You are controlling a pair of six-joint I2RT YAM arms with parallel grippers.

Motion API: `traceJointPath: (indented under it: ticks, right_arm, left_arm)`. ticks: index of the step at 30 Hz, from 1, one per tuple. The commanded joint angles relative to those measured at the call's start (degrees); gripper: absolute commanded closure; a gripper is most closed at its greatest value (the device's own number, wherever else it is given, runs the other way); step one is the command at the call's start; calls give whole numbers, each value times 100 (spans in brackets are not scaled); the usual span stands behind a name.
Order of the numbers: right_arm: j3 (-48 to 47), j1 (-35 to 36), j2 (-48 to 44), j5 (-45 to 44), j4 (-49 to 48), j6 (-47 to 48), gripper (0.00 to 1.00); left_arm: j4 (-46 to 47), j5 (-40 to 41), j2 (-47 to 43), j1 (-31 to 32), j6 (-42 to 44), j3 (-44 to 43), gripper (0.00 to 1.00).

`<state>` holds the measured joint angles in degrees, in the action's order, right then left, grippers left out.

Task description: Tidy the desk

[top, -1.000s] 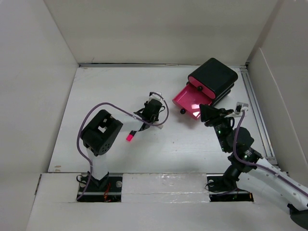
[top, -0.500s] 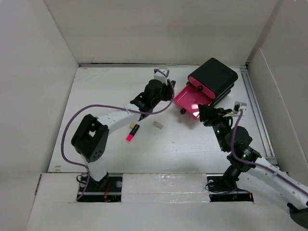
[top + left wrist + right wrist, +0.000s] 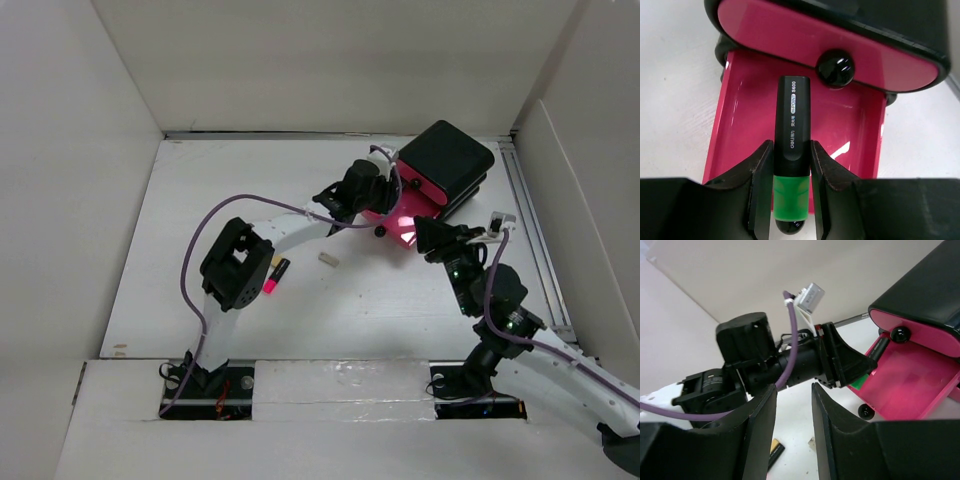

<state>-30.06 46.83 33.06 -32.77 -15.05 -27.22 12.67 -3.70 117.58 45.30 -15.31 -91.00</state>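
White table holds a black drawer box; over its open pink drawer the left end effector grips a green highlighter, the long axis pointing toward the box front.

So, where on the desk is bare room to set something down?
Bare: the desk's far-left corner, between the wall and the left arm; also the near middle, between the pink marker and the right arm. Crowded: around the open drawer, where the left gripper and right gripper sit close.
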Motion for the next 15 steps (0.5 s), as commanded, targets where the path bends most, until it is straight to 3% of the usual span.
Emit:
traceJointPath:
  ticks: [1,7,9,10,15]
  right_arm:
    - [-141,-25,-115,-71,-288,-2,60]
    - [-149,-25,-115,-18,-297,6,60]
    - [-158,-25,-98,-27,-279,6,60]
    - [-158,-25,-107,-19,-288,15,60]
    - [-131,-25,86,-195,-394,24,60]
  left_arm:
    - [-334,-69,27,-39,72,-444,95]
    - [-529,124,221,-39,125,-638,94]
    - [-537,195,265,-39,160,-647,89]
    - [-563,212,274,-39,169,-656,84]
    - [-722,651,-14,-39,449,-621,40]
